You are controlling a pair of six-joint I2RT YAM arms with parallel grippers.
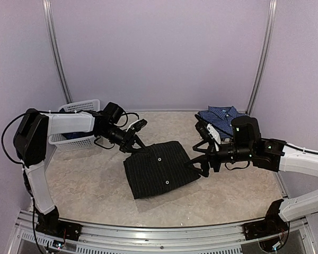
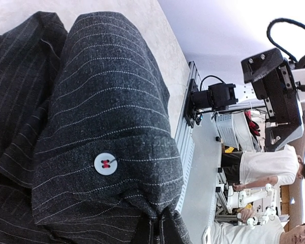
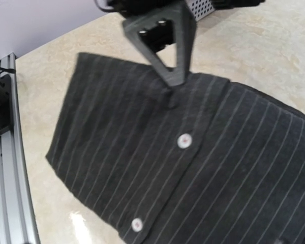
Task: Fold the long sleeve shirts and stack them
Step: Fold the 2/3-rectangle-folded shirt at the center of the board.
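Now one black pinstriped shirt pinched in left pincer, one blue checked shirt; right pincer wide.

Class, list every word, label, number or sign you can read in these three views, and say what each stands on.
No readable text anywhere.
The black pinstriped shirt and its white buttons bear no lettering.
The blue checked shirt and the white basket show none.
Background clutter in the left wrist view is too small to read.

Soft, even overhead light, with faint shadows. The right wrist view is slightly blurred, with glare on the table. The left wrist view shows the black shirt sharply.
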